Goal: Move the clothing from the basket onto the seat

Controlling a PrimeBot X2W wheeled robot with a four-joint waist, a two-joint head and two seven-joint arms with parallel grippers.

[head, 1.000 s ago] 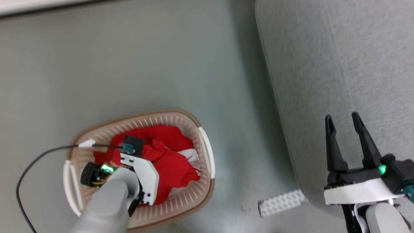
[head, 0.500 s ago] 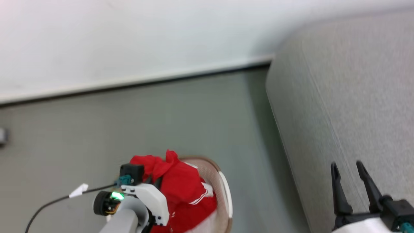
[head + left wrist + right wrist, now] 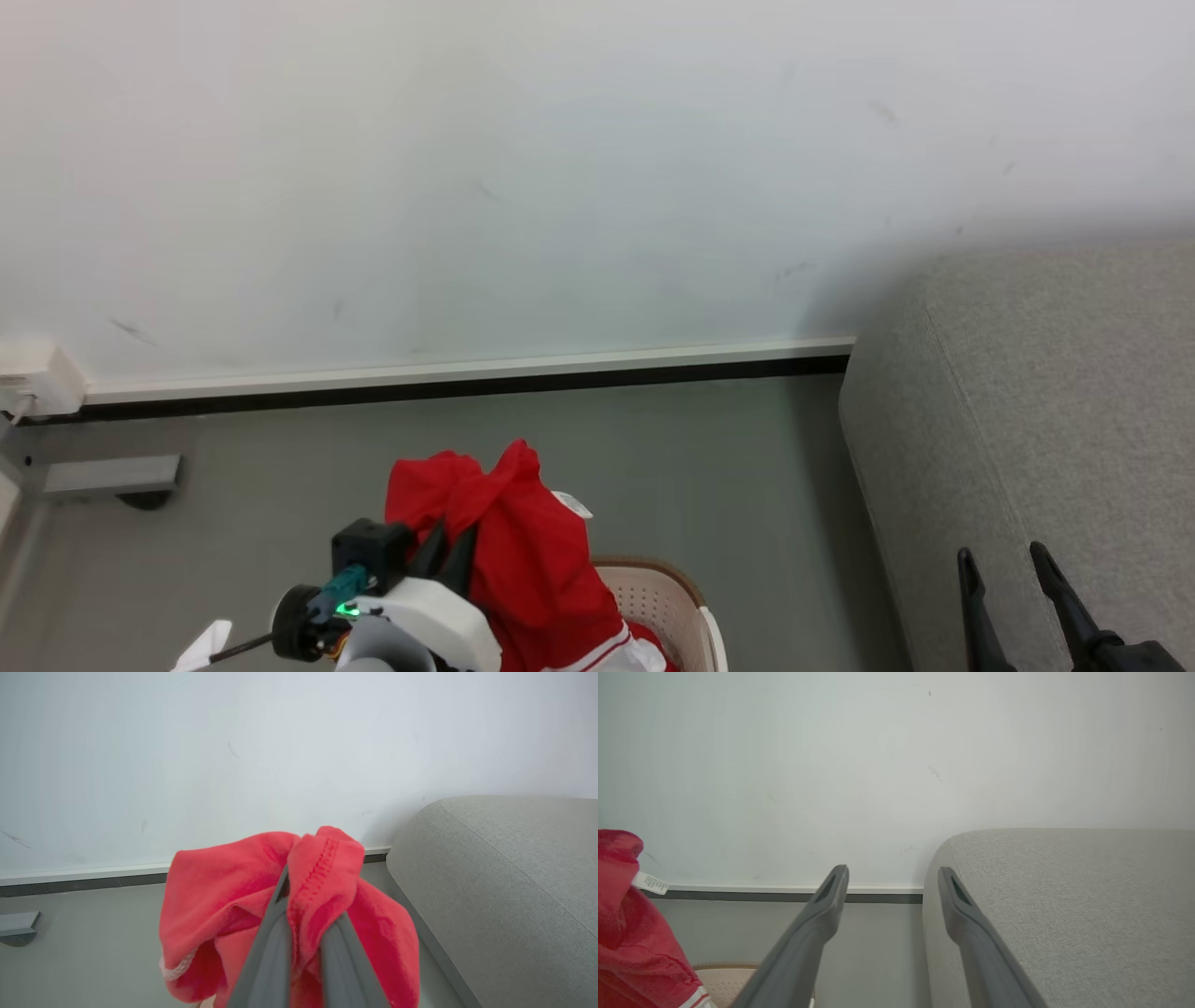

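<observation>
The clothing [image 3: 523, 551] is held by the left pincer [image 3: 453, 553], whose two dark fingers are closed narrowly on a bunched fold of the red fabric. In the left wrist view a stitched hem is seen pinched between the fingers, and the cloth is draped over and around both of them. The garment is hung in the air above the basket [image 3: 658, 597], its lower part reaching down toward the basket's mouth at the bottom edge of the head view; whether it touches the basket there cannot be told. White trim [image 3: 597, 655] is seen on the lowest visible part, and a small white label [image 3: 571, 505] is stuck out on the side toward the seat [image 3: 1046, 392]. Part of the basket's brown rim and perforated cream wall is seen just right of the garment, on the grey floor [image 3: 728, 467].

The seat is placed to the robot's right, well apart from the clothing, with its end set against the white wall [image 3: 560, 187].

The right pincer [image 3: 1000, 555] is held wide and empty over the seat's grey upholstery. In the right wrist view its fingers are pointed toward the wall, one seen against the floor and the other against the seat's rounded edge.

A dark-edged skirting [image 3: 467, 373] is run along the foot of the wall, and a grey box [image 3: 112, 474] is seen on the floor at the far left.
</observation>
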